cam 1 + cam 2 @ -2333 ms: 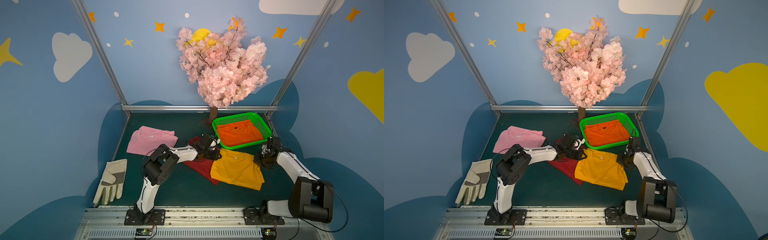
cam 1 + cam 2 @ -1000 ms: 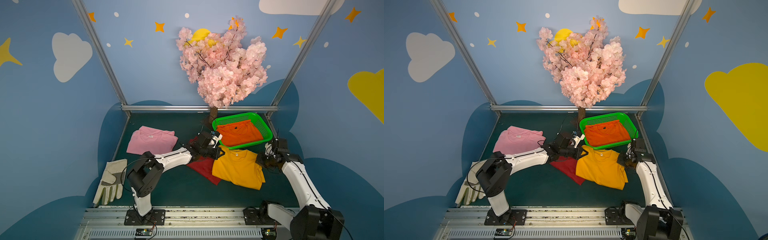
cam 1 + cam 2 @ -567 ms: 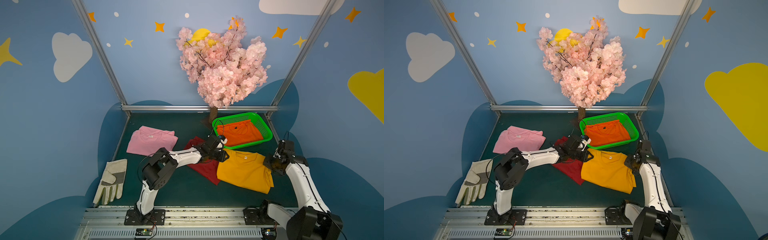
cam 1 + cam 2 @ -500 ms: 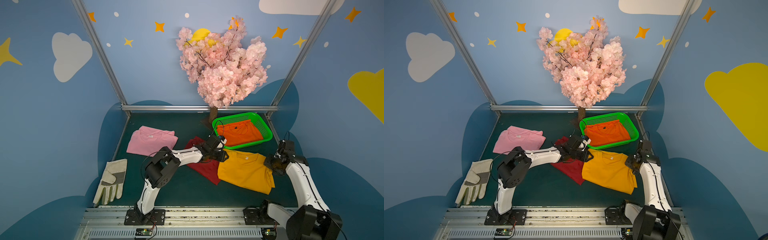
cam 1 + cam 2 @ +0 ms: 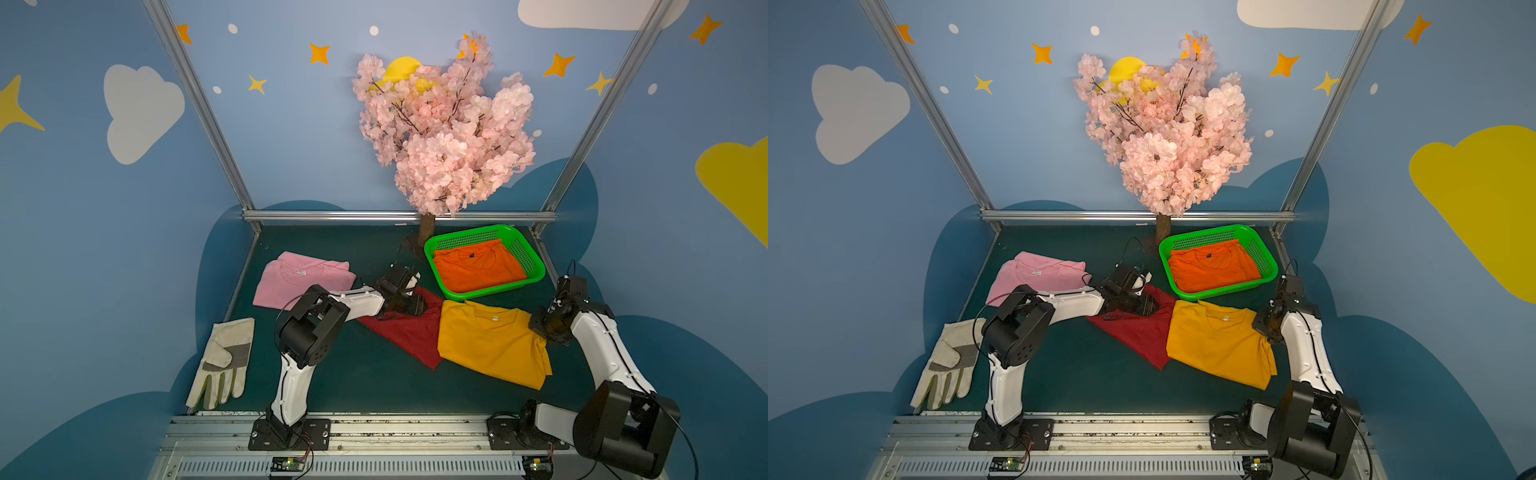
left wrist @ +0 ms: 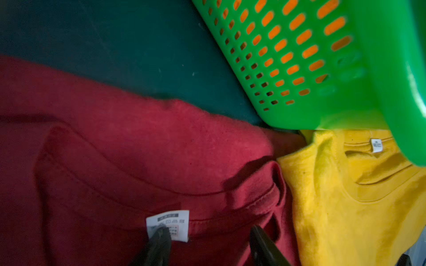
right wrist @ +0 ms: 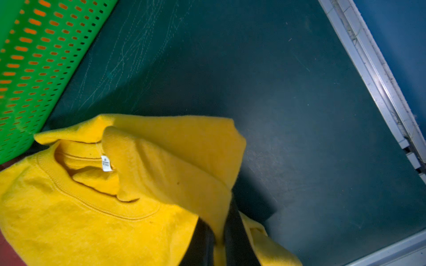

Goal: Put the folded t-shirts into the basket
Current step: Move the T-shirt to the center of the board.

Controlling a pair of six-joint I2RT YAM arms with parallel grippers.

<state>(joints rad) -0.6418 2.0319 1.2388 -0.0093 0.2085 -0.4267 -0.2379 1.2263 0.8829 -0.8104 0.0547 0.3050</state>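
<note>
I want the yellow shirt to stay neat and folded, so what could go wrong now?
1. The right gripper pinches only one edge of the yellow shirt, so lifting it could let the fold fall open.
2. The yellow shirt overlaps the dark red shirt, and the open left gripper is at that shirt's collar; pulling either shirt could drag and rumple the other.
3. The basket sits close by, so dragged cloth could snag its rim.

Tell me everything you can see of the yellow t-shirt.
The mustard yellow t-shirt is knit cloth, folded into a rough rectangle, ribbed collar and white neck label up. It lies on the dark mat, overlapping the dark red t-shirt, its collar edge by the basket. The right gripper pinches its bunched corner.
</note>
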